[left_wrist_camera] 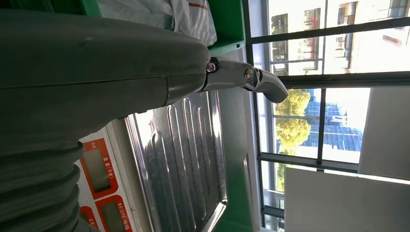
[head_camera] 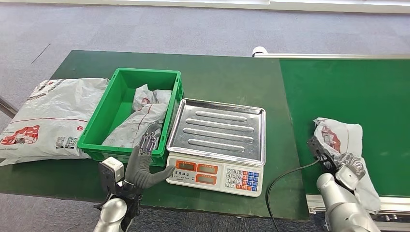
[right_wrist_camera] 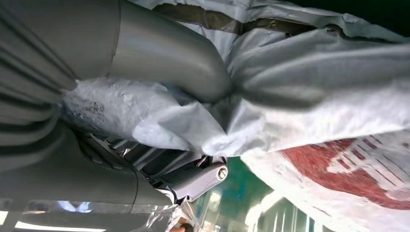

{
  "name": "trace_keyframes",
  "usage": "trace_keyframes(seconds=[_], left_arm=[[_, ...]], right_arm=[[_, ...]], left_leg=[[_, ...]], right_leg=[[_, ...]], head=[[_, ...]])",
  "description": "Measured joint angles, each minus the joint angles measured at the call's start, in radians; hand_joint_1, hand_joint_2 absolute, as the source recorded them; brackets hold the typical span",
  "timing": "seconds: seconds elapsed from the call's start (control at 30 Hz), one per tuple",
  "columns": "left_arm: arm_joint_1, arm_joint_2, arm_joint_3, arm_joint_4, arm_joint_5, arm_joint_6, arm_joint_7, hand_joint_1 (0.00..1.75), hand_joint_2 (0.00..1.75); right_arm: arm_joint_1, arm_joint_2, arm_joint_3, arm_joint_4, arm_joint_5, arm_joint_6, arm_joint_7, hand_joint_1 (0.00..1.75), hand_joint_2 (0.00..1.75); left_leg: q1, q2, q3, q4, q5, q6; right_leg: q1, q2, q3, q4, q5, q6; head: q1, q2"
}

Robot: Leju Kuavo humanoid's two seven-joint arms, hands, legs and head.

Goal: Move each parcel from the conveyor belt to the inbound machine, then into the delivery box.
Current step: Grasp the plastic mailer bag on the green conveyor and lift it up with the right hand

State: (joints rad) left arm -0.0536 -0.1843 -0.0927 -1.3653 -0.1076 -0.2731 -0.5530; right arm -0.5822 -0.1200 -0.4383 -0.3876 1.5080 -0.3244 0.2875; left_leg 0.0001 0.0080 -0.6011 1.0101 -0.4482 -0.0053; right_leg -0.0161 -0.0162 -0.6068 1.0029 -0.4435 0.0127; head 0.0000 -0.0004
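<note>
A white parcel (head_camera: 341, 135) with red print lies crumpled on the green conveyor belt (head_camera: 348, 87) near its front left edge. My right hand (head_camera: 332, 158) grips the parcel's middle. In the right wrist view the thumb (right_wrist_camera: 169, 53) presses into the parcel's plastic (right_wrist_camera: 314, 82), with the darker fingers (right_wrist_camera: 159, 166) under the fold. The inbound machine, a scale with a bare steel tray (head_camera: 220, 128), stands mid-table. My left hand (head_camera: 144, 162) is open, fingers spread, by the front corner of the green box (head_camera: 96, 140), which holds white parcels (head_camera: 142, 118). The left wrist view looks past my left hand (left_wrist_camera: 96, 63) onto the tray (left_wrist_camera: 188, 154).
A large white parcel (head_camera: 48, 116) lies on the table left of the box. A black cable (head_camera: 285, 176) runs from the belt's edge over the table's front. The scale's keypad and displays (head_camera: 217, 176) face me.
</note>
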Motion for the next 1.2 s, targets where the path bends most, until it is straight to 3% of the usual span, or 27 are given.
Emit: trace_keyframes(seconds=[0.23, 0.37, 0.5, 0.73, 0.97, 1.2], left_arm=[[0.0, 0.0, 0.001, 0.001, 0.0, 0.0, -0.003, 0.0, 1.75], [0.001, 0.0, 0.003, 0.002, 0.0, 0.002, -0.004, 0.0, 1.75], [0.001, 0.0, 0.006, 0.002, 0.0, 0.004, -0.004, 0.0, 1.75], [0.0, 0.0, 0.006, 0.002, -0.002, 0.013, -0.007, 0.0, 1.75], [0.0, 0.0, 0.006, 0.003, -0.007, 0.014, -0.014, 0.0, 1.75], [0.0, 0.0, 0.006, 0.003, -0.009, 0.014, -0.015, 0.0, 1.75]], right_arm=[[0.0, 0.001, 0.0, 0.0, 0.003, -0.023, -0.014, 1.75, 0.0], [-0.004, 0.004, 0.0, -0.004, -0.004, -0.141, -0.06, 1.75, 1.75], [-0.014, 0.018, 0.001, -0.045, -0.026, -0.246, -0.135, 1.75, 1.75], [-0.003, 0.064, 0.029, -0.198, -0.082, -0.308, -0.221, 1.75, 1.75], [0.076, 0.121, 0.091, -0.455, -0.174, -0.312, -0.289, 1.75, 1.75], [0.109, 0.139, 0.117, -0.562, -0.18, -0.306, -0.289, 1.75, 1.75]], left_leg=[[0.0, 0.0, 0.0, 0.0, 0.0, 0.0], [0.0, 0.0, 0.0, 0.0, 0.0, 0.0], [0.0, 0.0, 0.0, 0.0, 0.0, 0.0], [0.0, 0.0, 0.0, 0.0, 0.0, 0.0], [0.0, 0.0, 0.0, 0.0, 0.0, 0.0], [0.0, 0.0, 0.0, 0.0, 0.0, 0.0]], right_leg=[[0.0, 0.0, 0.0, 0.0, 0.0, 0.0], [0.0, 0.0, 0.0, 0.0, 0.0, 0.0], [0.0, 0.0, 0.0, 0.0, 0.0, 0.0], [0.0, 0.0, 0.0, 0.0, 0.0, 0.0], [0.0, 0.0, 0.0, 0.0, -0.001, 0.0], [0.0, 0.0, 0.0, 0.0, -0.001, 0.0]], head=[[0.0, 0.0], [0.0, 0.0], [0.0, 0.0], [0.0, 0.0], [0.0, 0.0], [0.0, 0.0]])
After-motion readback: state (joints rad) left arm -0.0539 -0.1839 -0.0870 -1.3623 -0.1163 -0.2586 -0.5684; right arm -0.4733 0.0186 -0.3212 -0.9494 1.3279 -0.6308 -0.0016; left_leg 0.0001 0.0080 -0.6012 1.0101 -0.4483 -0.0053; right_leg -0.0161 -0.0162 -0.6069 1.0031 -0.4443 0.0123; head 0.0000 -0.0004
